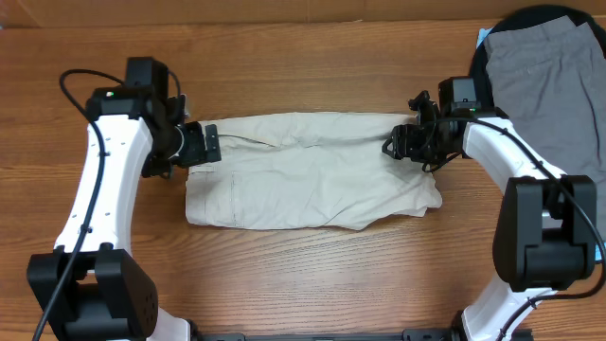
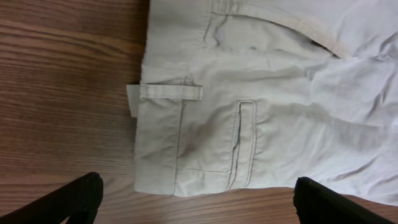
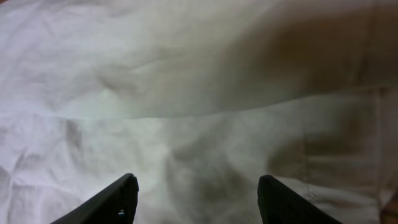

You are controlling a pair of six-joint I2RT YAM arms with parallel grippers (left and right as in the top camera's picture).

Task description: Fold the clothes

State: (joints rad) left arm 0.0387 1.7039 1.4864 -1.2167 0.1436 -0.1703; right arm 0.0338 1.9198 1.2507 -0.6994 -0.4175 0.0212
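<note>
The cream-beige cotton shorts (image 1: 312, 170) are spread flat on the wooden table (image 1: 284, 57), and the left gripper (image 1: 210, 144) and right gripper (image 1: 394, 144) are held over opposite ends, fingers apart, presumably for a two-ended pinch.

Wood-grain tabletop (image 1: 303, 284). Cream-beige shorts (image 1: 312, 175) are laid flat across the middle, spread left to right, waistband end toward the left, lightly wrinkled. A black garment (image 1: 478, 76) is seen at the far right corner, with grey shorts (image 1: 549, 85) stacked on it, apart from the cream pair.
</note>
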